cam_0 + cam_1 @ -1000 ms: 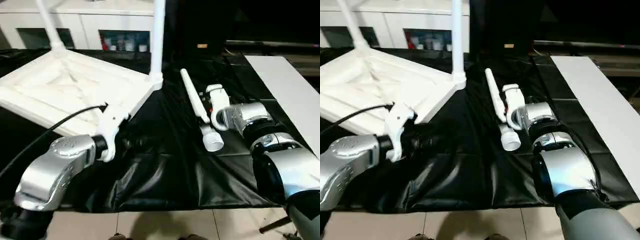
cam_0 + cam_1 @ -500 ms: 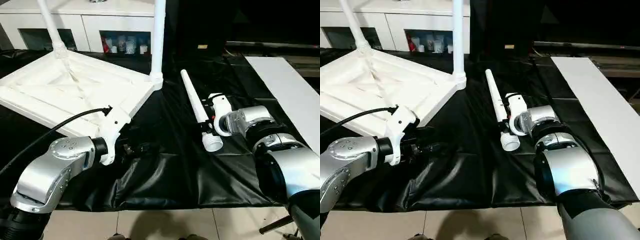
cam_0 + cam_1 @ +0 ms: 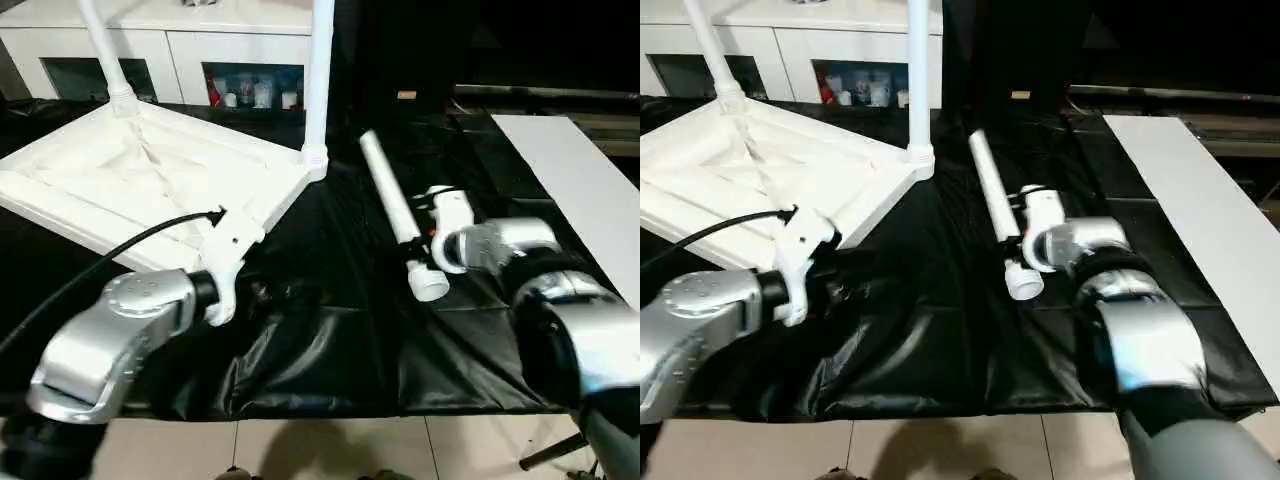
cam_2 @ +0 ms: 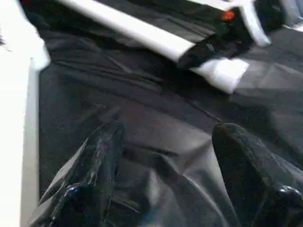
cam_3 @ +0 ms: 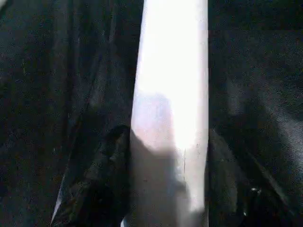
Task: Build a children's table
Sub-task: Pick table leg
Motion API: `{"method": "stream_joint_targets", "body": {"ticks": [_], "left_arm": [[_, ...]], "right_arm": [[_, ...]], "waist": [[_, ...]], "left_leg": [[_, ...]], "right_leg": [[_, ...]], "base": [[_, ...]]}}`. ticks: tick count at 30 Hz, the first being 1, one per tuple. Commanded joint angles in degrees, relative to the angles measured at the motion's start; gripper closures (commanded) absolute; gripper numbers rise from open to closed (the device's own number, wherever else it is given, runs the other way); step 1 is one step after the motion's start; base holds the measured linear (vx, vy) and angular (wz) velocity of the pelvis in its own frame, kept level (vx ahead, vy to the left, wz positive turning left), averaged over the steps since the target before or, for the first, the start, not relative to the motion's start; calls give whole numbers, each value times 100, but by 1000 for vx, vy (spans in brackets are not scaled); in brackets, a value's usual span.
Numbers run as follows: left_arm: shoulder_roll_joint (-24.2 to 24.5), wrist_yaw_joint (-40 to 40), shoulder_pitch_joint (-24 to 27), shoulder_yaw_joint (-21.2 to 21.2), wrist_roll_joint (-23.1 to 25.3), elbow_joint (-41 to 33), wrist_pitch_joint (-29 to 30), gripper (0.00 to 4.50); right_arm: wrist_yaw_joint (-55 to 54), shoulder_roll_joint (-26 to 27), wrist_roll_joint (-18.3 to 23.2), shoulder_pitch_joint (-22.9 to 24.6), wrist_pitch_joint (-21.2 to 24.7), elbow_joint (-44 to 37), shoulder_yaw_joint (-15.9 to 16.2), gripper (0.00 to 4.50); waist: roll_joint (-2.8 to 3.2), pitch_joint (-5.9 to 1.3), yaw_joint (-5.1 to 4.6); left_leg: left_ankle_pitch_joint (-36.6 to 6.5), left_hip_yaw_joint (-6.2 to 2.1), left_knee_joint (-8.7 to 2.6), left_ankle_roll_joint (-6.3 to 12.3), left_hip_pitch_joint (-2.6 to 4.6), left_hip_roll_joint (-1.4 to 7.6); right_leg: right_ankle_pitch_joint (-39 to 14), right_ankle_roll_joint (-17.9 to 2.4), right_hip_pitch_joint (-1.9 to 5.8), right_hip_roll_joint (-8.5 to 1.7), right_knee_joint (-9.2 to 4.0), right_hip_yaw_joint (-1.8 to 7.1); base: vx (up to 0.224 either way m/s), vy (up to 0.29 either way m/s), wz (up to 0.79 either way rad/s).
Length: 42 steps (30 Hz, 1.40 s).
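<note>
Left eye view: the tabletop (image 3: 150, 175) lies underside up on the black cloth (image 3: 320, 340), on my left side; two legs stand upright in its far corner sockets, one at the far left (image 3: 105, 50), one at the far right (image 3: 320, 80)
Progress: two of four legs look seated; I judge the job about half done; the near sockets are yet to be filled, though the nearest corner is hidden behind my left forearm, so I cannot say how it stands
Loose leg (image 3: 395, 215): it lies on the cloth between the tabletop and the flat white board (image 3: 580, 190), well apart from both
Long axis: it runs from near me away toward the far side, leaning a little to my left; the wide collared end points at me, the slim end points away
Right pincer (image 5: 165, 189): my fingers stand one on each side of the loose leg near its wide end, close against it; whether they have truly clamped it I cannot tell
Left pincer (image 4: 165, 189): fingers spread wide over the cloth beside the tabletop's near edge, holding nothing
Left to do: lift this leg, seat its wide end in a free socket; the fourth leg I cannot place
</note>
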Motion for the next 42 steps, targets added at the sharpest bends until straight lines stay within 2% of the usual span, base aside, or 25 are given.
{"method": "stream_joint_targets", "body": {"ticks": [1, 2, 4, 6, 7, 8, 9, 10, 11, 12, 13, 14, 17, 19, 20, 22, 24, 25, 27, 28, 30, 31, 33, 34, 42], "left_arm": [[-194, 282, -181, 185, 97, 133, -269, 115], [-194, 282, -181, 185, 97, 133, -269, 115], [-603, 606, -383, 449, -28, 246, -402, 115], [-1081, 832, -565, 784, -465, 292, -171, 115], [-1457, 976, -716, 1084, -927, 327, 77, 87], [-1531, 1004, -748, 1146, -1025, 336, 127, 80], [-1726, 1084, -830, 1306, -1277, 363, 242, 80], [-1777, 1091, -860, 1350, -1372, 373, 268, 75], [-2060, 1152, -1053, 1589, -1897, 447, 395, 45], [-2304, 1245, -1329, 1792, -2376, 594, 484, 45], [-2378, 1266, -1443, 1864, -2572, 657, 545, 36], [-2381, 1266, -1450, 1867, -2582, 660, 548, 33], [-2553, 1289, -1720, 2052, -2862, 753, 726, 5], [-2723, 1355, -1992, 2300, -3454, 807, 909, 0], [-2759, 1391, -2053, 2359, -3645, 808, 956, 0], [-2808, 1486, -2141, 2439, -3960, 808, 1073, 0], [-2783, 1564, -2154, 2407, -3935, 818, 1149, 0], [-2763, 1640, -2141, 2352, -3813, 857, 1180, 0], [-2769, 1674, -2125, 2338, -3760, 877, 1178, 0], [-2824, 1730, -2118, 2385, -3801, 896, 1180, 0], [-2832, 1764, -2124, 2412, -3866, 893, 1205, 0], [-2839, 1778, -2128, 2432, -3944, 882, 1222, 0], [-2812, 1811, -2125, 2435, -4113, 856, 1246, 0], [-2742, 1803, -2120, 2387, -4158, 837, 1287, 0], [-2380, 1535, -2082, 2259, -3951, 1016, 1382, 0]], "right_arm": [[330, -98, 263, 378, -511, -859, -220, 258], [330, -98, 263, 378, -511, -859, -220, 258], [909, -167, 730, 1016, -293, -2457, -446, 259], [1508, -179, 1274, 1571, -45, -3764, -573, 260], [2012, -176, 1804, 1958, 152, -4599, -675, 261], [2112, -175, 1924, 2032, 210, -4757, -703, 261], [2357, -172, 2269, 2235, 382, -5179, -780, 261], [2417, -181, 2357, 2290, 446, -5278, -791, 262], [2751, -260, 2825, 2632, 752, -5842, -770, 262], [2963, -340, 3130, 2931, 942, -6265, -651, 262], [3039, -346, 3256, 3026, 1004, -6429, -615, 262], [3042, -346, 3262, 3030, 1007, -6439, -612, 262], [3075, -295, 3460, 3228, 1211, -6933, -570, 263], [3026, -208, 3619, 3310, 1389, -7294, -503, 263], [3010, -192, 3653, 3321, 1418, -7358, -479, 263], [2946, -181, 3735, 3333, 1467, -7476, -408, 263], [2916, -188, 3873, 3343, 1548, -7583, -370, 263], [2909, -184, 3958, 3335, 1599, -7644, -348, 263], [2907, -179, 3968, 3330, 1613, -7653, -334, 263], [2906, -192, 3923, 3343, 1641, -7682, -262, 263], [2886, -190, 3911, 3356, 1667, -7708, -240, 263], [2869, -191, 3891, 3362, 1686, -7718, -213, 263], [2855, -204, 3887, 3381, 1715, -7753, -146, 263], [2858, -249, 3897, 3400, 1743, -7784, -26, 263], [3014, -372, 3782, 3433, 1762, -7864, 384, 263]], "waist": [[26, -399, 34], [22, -437, 57], [21, -417, 73], [1, -422, 119], [2, -444, 155], [-16, -437, 181], [-21, -432, 185], [-36, -423, 191], [7, -379, 170], [-13, -395, 212], [-13, -381, 222], [-15, -387, 239], [-47, -374, 235], [-51, -370, 240], [-51, -378, 237], [-50, -378, 249], [-46, -382, 257], [-73, -384, 257], [-45, -398, 284], [-62, -405, 300], [-53, -411, 310], [-83, -414, 309], [-63, -420, 331], [-83, -419, 328], [-60, -414, 322]], "left_leg": [[-852, -4, -435, -67, 58, 159], [-686, -4, -412, -19, 67, 171], [-539, 5, -421, 101, 38, 154], [-378, 13, -408, 200, 45, 149], [-348, -6, -416, 260, 46, 171], [-415, 6, -418, 337, 57, 158], [-480, -6, -422, 357, 58, 174], [-560, -10, -425, 370, 49, 170], [-707, 22, -426, 324, 53, 131], [-789, 7, -414, 293, 88, 155], [-788, 15, -422, 308, 72, 130], [-812, 4, -422, 291, 84, 140], [-863, -31, -448, 181, 55, 136], [-892, -24, -434, 147, 69, 116], [-818, -39, -440, 139, 43, 120], [-792, -42, -439, 132, 47, 123], [-746, -44, -442, 130, 46, 127], [-693, -40, -445, 150, 42, 135], [-564, -45, -447, 158, 41, 147], [-466, -37, -451, 160, 37, 150], [-407, -41, -453, 145, 30, 149], [-360, -34, -454, 157, 30, 152], [-280, -30, -447, 158, 38, 149], [-269, -25, -452, 174, 35, 151], [-226, -31, -462, 144, 35, 160]], "right_leg": [[-945, -1244, 346, -380, -396, 234], [-724, -1238, 363, -388, -362, 239], [-498, -1247, 381, -358, -377, 237], [-207, -1204, 428, -339, -369, 253], [-155, -1238, 424, -358, -357, 239], [-233, -1270, 414, -356, -377, 235], [-350, -1298, 403, -363, -379, 232], [-642, -1270, 399, -374, -414, 221], [-1091, -1165, 378, -344, -499, 219], [-1282, -1152, 365, -367, -510, 227], [-1387, -1088, 369, -348, -544, 220], [-1470, -1064, 360, -351, -535, 213], [-2023, -794, 339, -357, -592, 183], [-2275, -655, 320, -364, -620, 184], [-2263, -624, 334, -368, -609, 181], [-2278, -583, 307, -361, -620, 177], [-2188, -571, 311, -353, -610, 177], [-2076, -556, 313, -346, -611, 177], [-1862, -557, 320, -348, -587, 179], [-1667, -590, 332, -353, -578, 182], [-1539, -634, 351, -358, -554, 183], [-1444, -666, 356, -364, -551, 184], [-1276, -750, 360, -373, -528, 191], [-1253, -758, 363, -368, -532, 189], [-1253, -697, 376, -381, -526, 185]], "base": [[0, 0, 0], [0, 0, 0], [0, 0, 0], [0, 0, 0], [0, 0, 0], [0, 0, 0], [0, 0, 0], [0, 0, 0], [0, 0, 0], [0, 0, 0], [0, 0, 0], [0, 0, 0], [0, 0, 0], [0, 0, 0], [0, 0, 0], [0, 0, 0], [0, 0, 0], [0, 0, 0], [0, 0, 0], [0, 0, 0], [0, 0, 0], [0, 0, 0], [0, 0, 0], [0, 0, 0], [0, 0, 0]]}}
